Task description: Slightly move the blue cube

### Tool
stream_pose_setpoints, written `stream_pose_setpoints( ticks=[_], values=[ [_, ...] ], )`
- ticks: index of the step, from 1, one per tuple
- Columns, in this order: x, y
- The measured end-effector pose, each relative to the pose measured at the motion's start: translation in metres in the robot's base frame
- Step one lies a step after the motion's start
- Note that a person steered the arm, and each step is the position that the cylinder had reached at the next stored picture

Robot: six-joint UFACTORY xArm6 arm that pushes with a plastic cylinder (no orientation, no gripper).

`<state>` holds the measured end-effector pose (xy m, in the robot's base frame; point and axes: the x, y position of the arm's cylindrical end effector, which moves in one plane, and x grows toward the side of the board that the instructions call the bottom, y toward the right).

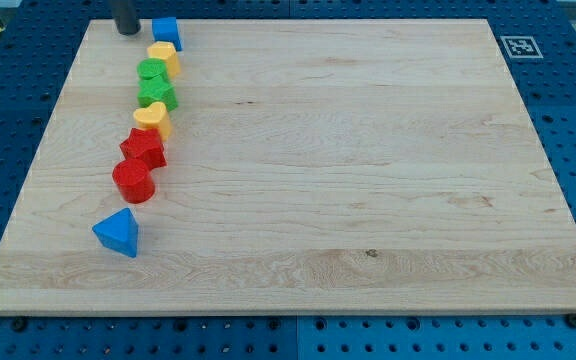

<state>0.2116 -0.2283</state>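
Blue cube (166, 31) at wooden board's (368, 150) top edge, heading a line of yellow, green and red blocks. Tip (127, 31) just left of cube, apart, grasping nothing; presumably placed for short rightward nudge.

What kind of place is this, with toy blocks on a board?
Probably a robotics lab test bench. A wooden board lies on a blue perforated table with a printed tracking marker at its corner, and my tip stands just to the view's left of the blue cube.
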Motion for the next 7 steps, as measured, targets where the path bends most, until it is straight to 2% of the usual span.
stream_pose_setpoints(
  ticks=[2, 3, 5, 7],
  values=[
    [0.004, 0.054],
    [0.006, 0.059],
    [-0.001, 0.029],
    [0.012, 0.034]
  ],
)
